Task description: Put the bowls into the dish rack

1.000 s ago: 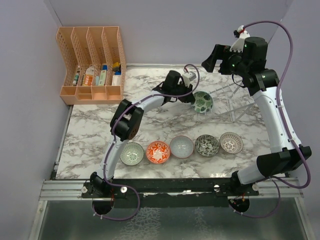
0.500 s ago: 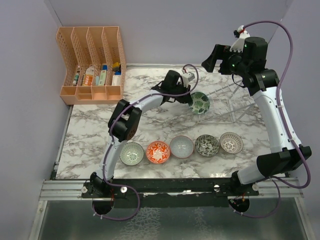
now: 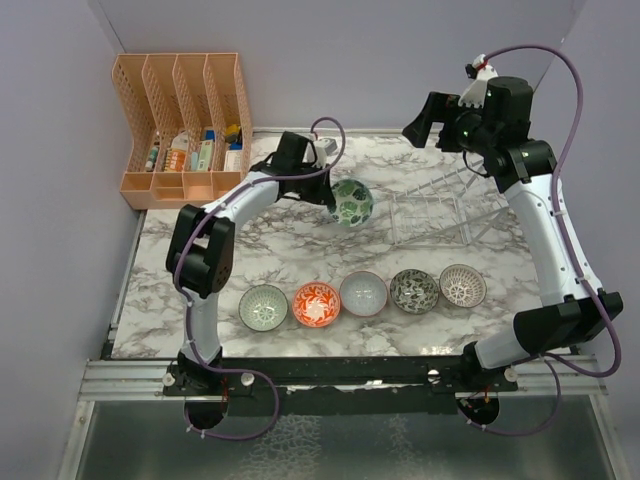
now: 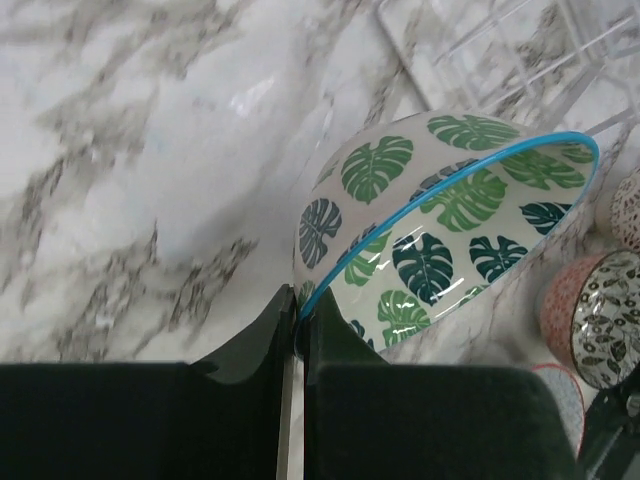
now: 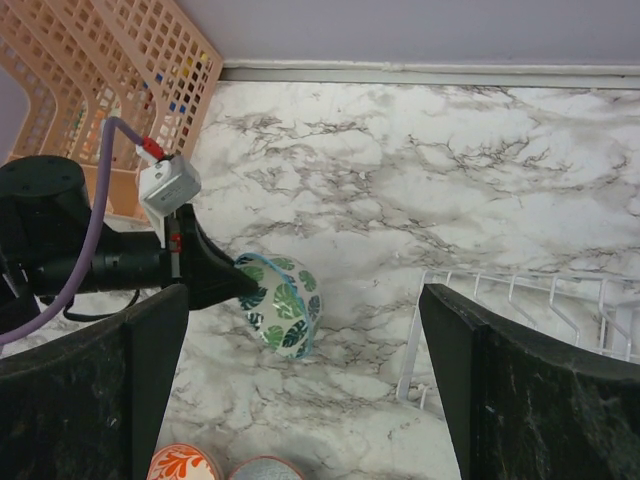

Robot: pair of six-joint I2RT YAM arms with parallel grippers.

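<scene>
Green-leaf bowl [image 3: 351,202] sits just above the middle of the top view, tilted on its side with its inside facing the lower left, and to the left of the dish rack [image 3: 430,215], apart from it. The left gripper [image 3: 328,195] pinches its blue rim: in the left wrist view the two dark fingers [image 4: 255,335] are closed onto the rim's lower left edge, with the bowl [image 4: 440,230] filling the centre right of the frame over the marble. Whether the bowl's underside touches the table [image 3: 180,270] cannot be told.

The clear wire rack stands in the right centre of the top view with nothing in its slots; its thin ribs show at the upper right of the left wrist view [image 4: 500,40] and at the lower right of the right wrist view [image 5: 520,320].

The right gripper [image 3: 422,118] hangs high at the upper right, its fingers [image 5: 110,390] spread wide and holding nothing.

Five bowls stand upright in a row along the lower middle of the top view: pale green bowl [image 3: 263,307], red-orange bowl [image 3: 316,304], light blue-grey bowl [image 3: 363,294], dark grey speckled bowl [image 3: 414,291], pink-white lattice bowl [image 3: 462,285]. An orange file organizer [image 3: 185,120] stands at the upper left.
</scene>
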